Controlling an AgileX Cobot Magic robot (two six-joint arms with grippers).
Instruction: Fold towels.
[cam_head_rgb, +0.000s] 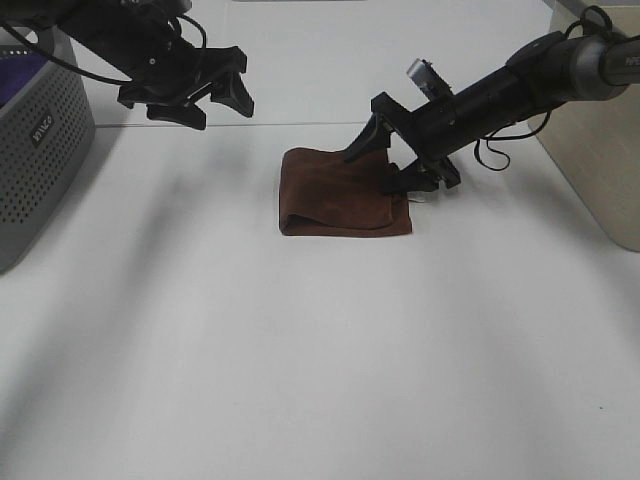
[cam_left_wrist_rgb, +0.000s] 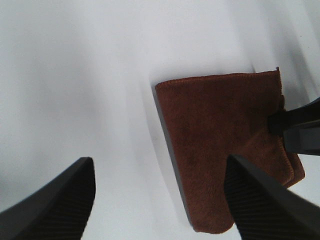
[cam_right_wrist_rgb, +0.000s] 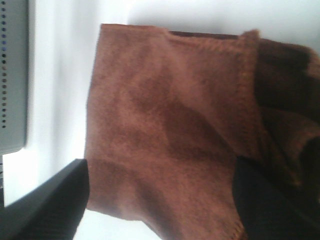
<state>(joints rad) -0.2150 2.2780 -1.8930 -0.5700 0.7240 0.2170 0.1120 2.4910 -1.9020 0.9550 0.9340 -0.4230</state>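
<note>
The reddish-brown towel (cam_head_rgb: 340, 195) lies folded into a small rectangle on the white table, with its white label tag (cam_head_rgb: 421, 197) peeking out at the right edge. My right gripper (cam_head_rgb: 378, 168) is open, its fingers spread low over the towel's right side; the cloth (cam_right_wrist_rgb: 170, 130) fills the right wrist view between the fingers. My left gripper (cam_head_rgb: 205, 105) is open and empty, raised behind and left of the towel. The left wrist view shows the towel (cam_left_wrist_rgb: 220, 150) below and the right gripper's finger (cam_left_wrist_rgb: 300, 130) on it.
A grey perforated basket (cam_head_rgb: 40, 150) stands at the table's left edge and also shows in the right wrist view (cam_right_wrist_rgb: 12, 75). A beige box (cam_head_rgb: 600, 150) stands at the right edge. White table (cam_head_rgb: 320, 350) stretches in front of the towel.
</note>
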